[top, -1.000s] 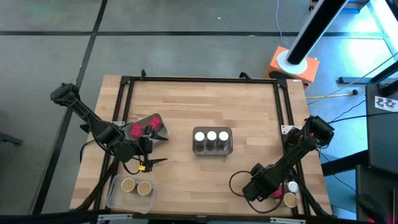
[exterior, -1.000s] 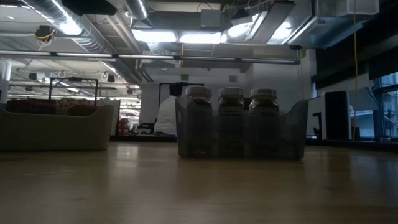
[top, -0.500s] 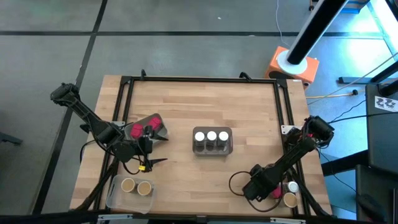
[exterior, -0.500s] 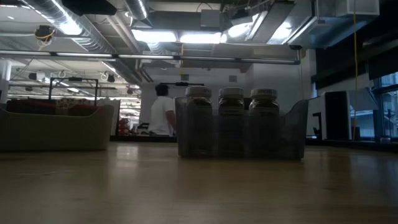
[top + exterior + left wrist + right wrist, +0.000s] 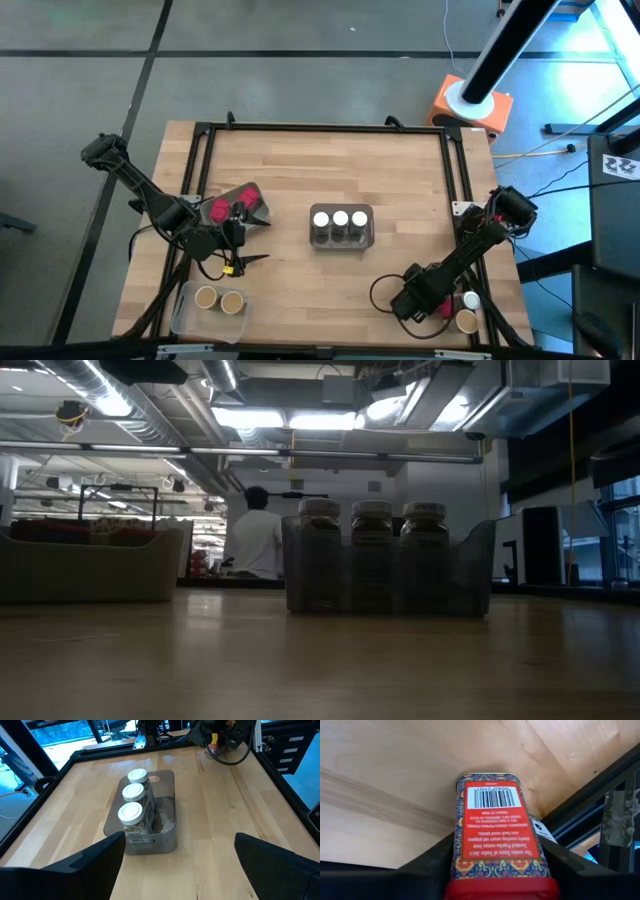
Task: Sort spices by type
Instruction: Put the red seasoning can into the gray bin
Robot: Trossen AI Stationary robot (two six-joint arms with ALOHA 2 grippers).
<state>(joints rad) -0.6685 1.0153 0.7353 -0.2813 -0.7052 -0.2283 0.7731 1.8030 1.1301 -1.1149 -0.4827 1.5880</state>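
Our right gripper (image 5: 432,305) sits low at the near right corner of the table (image 5: 400,180), and its fingers have just drawn in around a red spice tin (image 5: 497,827). In the right wrist view the tin stands upright between the two dark fingers, barcode side towards the camera, with each finger (image 5: 427,865) pressed against a side. A moment ago the fingers stood wider, so we judge that the grasp is only now being made. Two more containers (image 5: 467,312) rest just beside this gripper, touching or nearly touching the table's edge.

Nothing else has moved. Our left gripper (image 5: 243,240) waits at the left side with its fingers spread wide, close to the tray of red packets (image 5: 232,203). The centre tray (image 5: 341,240) holds three white-lidded jars (image 5: 340,218) in a row. At the near left, another tray (image 5: 185,310) holds two tan-lidded jars (image 5: 218,299).

For the sorting, we take this to mean one red tin is about to leave the stray group. Its likely home is the tray of red packets, well apart across the table. In the low view a person (image 5: 255,545) has moved a little left in the room behind.
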